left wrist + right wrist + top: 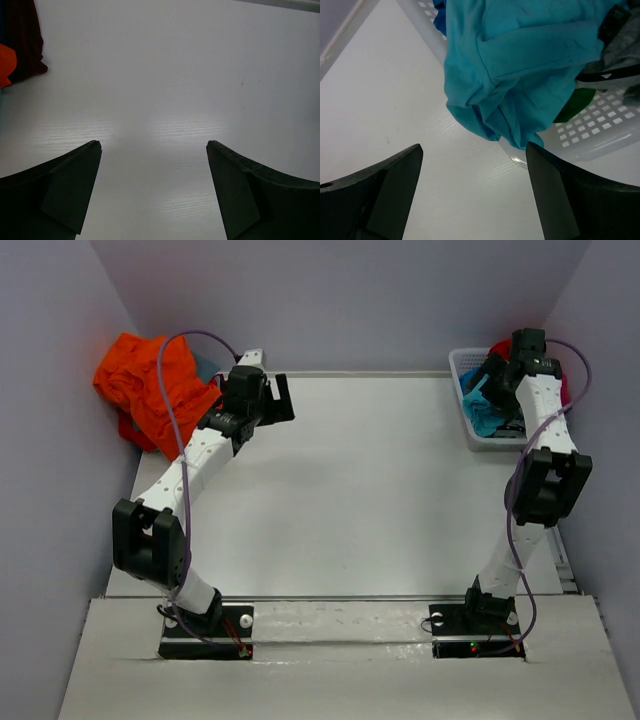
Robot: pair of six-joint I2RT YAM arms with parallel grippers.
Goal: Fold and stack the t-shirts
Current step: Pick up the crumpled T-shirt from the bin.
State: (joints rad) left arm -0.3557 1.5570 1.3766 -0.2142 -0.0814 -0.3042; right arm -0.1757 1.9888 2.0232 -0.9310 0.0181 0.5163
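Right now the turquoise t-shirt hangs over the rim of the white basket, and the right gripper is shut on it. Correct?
No. The turquoise t-shirt does hang over the rim of the white basket, but the right gripper is open, fingers apart, holding nothing; the right wrist view shows it.

A white slatted plastic basket (492, 444) sits at the far right corner of the pale, glossy worktop (370, 500); plain grey walls (340, 300) close in the worktop's left, far and right sides.
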